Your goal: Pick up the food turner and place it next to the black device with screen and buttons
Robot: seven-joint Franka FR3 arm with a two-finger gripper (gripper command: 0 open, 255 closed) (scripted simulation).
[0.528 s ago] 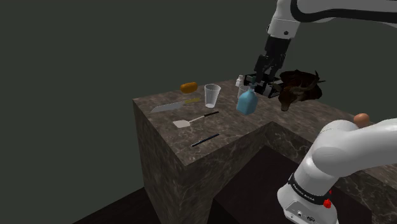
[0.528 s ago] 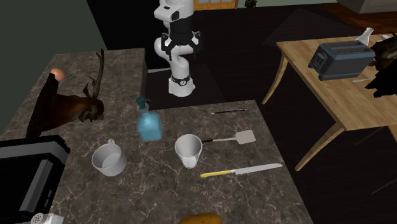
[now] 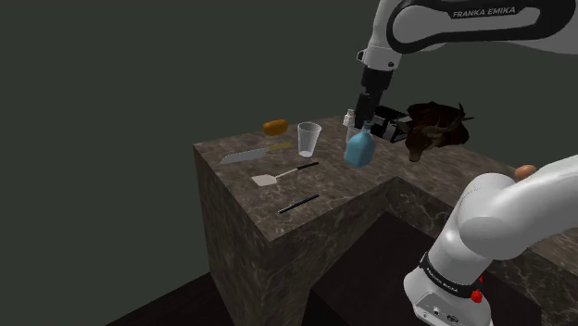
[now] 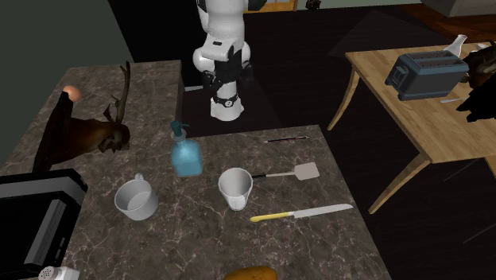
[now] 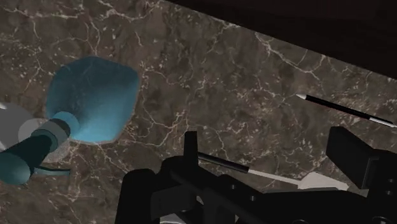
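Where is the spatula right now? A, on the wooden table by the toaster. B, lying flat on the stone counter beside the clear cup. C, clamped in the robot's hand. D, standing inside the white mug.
B: the spatula lies flat on the counter just beside the clear cup, while the hand is open and holds nothing.

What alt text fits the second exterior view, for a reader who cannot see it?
A turner lies on a dark marble counter, handle toward a white cup, a knife nearby. A blue bottle and a mug stand further left; a black device sits at the left edge, the arm behind.
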